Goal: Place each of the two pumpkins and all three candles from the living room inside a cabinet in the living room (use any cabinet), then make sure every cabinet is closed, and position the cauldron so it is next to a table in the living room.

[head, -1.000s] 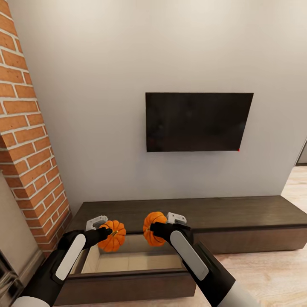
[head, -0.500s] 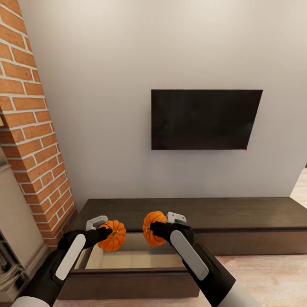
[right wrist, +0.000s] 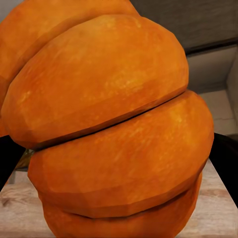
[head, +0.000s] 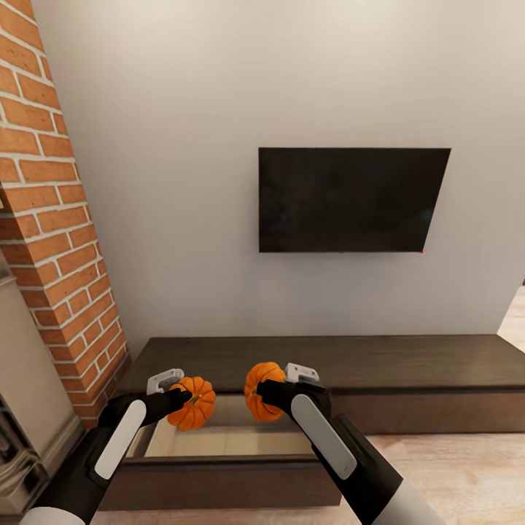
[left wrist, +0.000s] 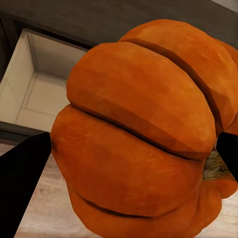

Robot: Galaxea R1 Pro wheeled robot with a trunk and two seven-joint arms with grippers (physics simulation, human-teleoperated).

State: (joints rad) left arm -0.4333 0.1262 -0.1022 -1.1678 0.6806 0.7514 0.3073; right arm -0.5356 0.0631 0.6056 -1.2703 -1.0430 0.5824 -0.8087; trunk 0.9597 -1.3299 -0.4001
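Note:
Each hand carries a small orange ribbed pumpkin above the open drawer (head: 226,442) of the long dark brown cabinet (head: 408,364). My left gripper (head: 184,399) is shut on the left pumpkin (head: 194,403), and my right gripper (head: 264,391) is shut on the right pumpkin (head: 260,391). Close up, the left pumpkin (left wrist: 144,134) sits between dark fingers (left wrist: 22,178), with the pale drawer inside (left wrist: 37,89) behind it. The right pumpkin (right wrist: 114,124) is gripped the same way by dark fingers (right wrist: 225,163). The candles, cauldron and table are out of view.
A black TV (head: 350,200) hangs on the white wall above the cabinet. A red brick column (head: 55,219) stands at the left, close to the drawer's end. Light wooden floor (head: 467,474) lies in front at the right.
The view has shifted, so the wall and TV sit slightly further right and higher than a second ago. Both grippers hold their pumpkins in the same place over the drawer.

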